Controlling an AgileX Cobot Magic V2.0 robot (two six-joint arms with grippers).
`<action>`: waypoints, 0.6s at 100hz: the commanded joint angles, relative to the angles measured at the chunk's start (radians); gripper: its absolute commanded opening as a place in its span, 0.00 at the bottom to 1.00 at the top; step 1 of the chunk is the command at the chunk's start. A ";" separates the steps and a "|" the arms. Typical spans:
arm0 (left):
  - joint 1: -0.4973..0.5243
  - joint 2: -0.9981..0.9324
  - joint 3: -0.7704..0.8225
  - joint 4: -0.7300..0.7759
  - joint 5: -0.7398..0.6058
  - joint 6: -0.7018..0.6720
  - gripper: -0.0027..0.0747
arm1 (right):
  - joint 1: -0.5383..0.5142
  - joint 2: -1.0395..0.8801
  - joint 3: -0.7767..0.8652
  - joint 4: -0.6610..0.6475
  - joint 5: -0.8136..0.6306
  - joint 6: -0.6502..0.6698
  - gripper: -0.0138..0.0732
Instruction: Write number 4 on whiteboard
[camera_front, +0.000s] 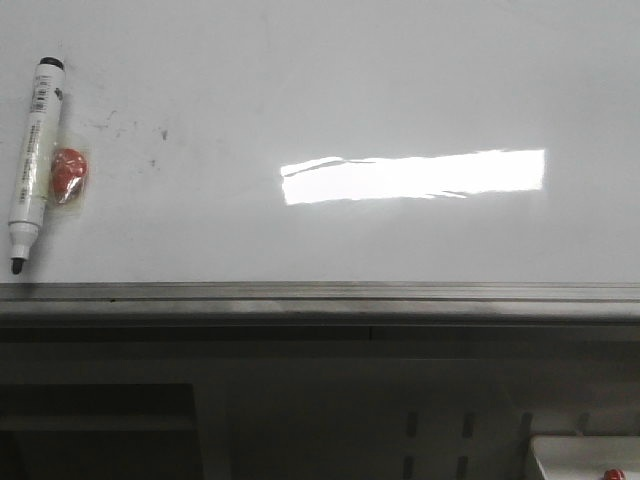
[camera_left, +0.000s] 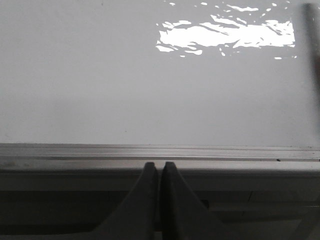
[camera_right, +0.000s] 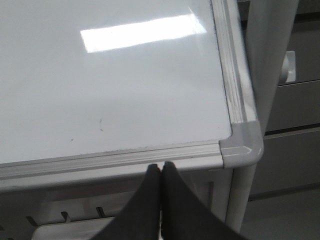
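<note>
Glossy white whiteboard with grey metal edge rail (camera_front: 320, 292): lies flat, bright rectangular glare mid-surface, no 4 drawn on it. Uncapped black-tipped white marker (camera_front: 30, 160) at its left, touching small red oval object (camera_front: 69, 173). Left gripper (camera_left: 160, 167) clenched, empty; right gripper (camera_right: 161, 167) clenched, empty, near board corner.

- A marker (camera_front: 31, 165) is lying on the whiteboard (camera_front: 400, 80), its barrel showing small dark print too blurred to read.
- No number or other writing is showing anywhere.
</note>
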 joint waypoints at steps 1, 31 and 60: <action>-0.010 -0.025 0.034 -0.008 -0.046 -0.010 0.01 | -0.005 -0.015 0.022 -0.017 -0.040 -0.005 0.08; -0.008 -0.025 0.034 0.022 -0.108 -0.010 0.01 | -0.005 -0.015 0.022 -0.061 -0.378 -0.003 0.08; -0.008 -0.025 0.034 0.066 -0.239 -0.008 0.01 | -0.005 -0.015 0.022 -0.061 -0.366 -0.003 0.08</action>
